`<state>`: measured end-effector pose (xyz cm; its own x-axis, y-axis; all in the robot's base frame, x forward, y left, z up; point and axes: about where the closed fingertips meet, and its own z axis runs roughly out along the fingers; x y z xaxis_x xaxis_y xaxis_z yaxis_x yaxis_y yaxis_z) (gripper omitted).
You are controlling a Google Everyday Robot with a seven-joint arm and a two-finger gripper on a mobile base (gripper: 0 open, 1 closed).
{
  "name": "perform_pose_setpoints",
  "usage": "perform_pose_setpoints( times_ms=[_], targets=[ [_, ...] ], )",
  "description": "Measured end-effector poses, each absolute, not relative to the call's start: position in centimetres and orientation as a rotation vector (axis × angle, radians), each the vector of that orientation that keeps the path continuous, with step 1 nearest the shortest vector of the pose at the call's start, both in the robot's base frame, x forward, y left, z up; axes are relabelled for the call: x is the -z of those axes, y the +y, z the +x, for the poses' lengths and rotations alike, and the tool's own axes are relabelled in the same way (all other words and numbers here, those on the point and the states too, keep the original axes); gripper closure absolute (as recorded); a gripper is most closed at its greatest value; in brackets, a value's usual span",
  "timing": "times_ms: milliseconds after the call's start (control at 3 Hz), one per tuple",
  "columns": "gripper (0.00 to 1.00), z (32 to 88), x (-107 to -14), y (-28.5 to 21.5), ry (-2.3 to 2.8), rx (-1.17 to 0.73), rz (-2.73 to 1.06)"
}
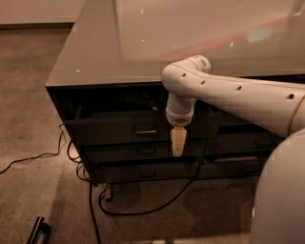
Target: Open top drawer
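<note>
Closest in, bottom right, the robot's white body fills the corner. One arm runs from it leftward across the cabinet front, then bends straight down at the wrist.

The gripper hangs there, pointing at the floor, in front of the drawers. Its two cream fingers read as a single narrow wedge with no gap, but they are wide open, seen edge-on, and they carry nothing. Whether they touch the drawer fronts behind them, I cannot tell.

Down on the brown floor, one black cable loops out from under the cabinet. A second, thinner cable trails off to the left. One dark bar lies at the bottom left edge.

Now the cabinet: three drawer fronts stacked on the left side. The top drawer is the tallest, dark grey, and it stands a little forward of the two below, with a dark gap above it. Its one small handle sits just left of the gripper and slightly higher. Under it come the second drawer and the third drawer, both shallower, each with its own handle. More fronts show to the right, behind the arm, too dim to count.

Above, the glossy worktop stretches back, and a pale wall closes the far left.
</note>
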<state>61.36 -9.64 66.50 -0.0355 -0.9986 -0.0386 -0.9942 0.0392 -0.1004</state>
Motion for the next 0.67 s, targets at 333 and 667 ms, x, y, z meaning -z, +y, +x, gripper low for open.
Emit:
perform_pose_setpoints(
  times_ms=[333,667],
  targets=[
    [0.0,61.38,-67.77,-10.06,2.181,0.094,-2.07],
    [0.0,61.72,-67.77,-10.08,2.179,0.082,-2.05]
  ],
)
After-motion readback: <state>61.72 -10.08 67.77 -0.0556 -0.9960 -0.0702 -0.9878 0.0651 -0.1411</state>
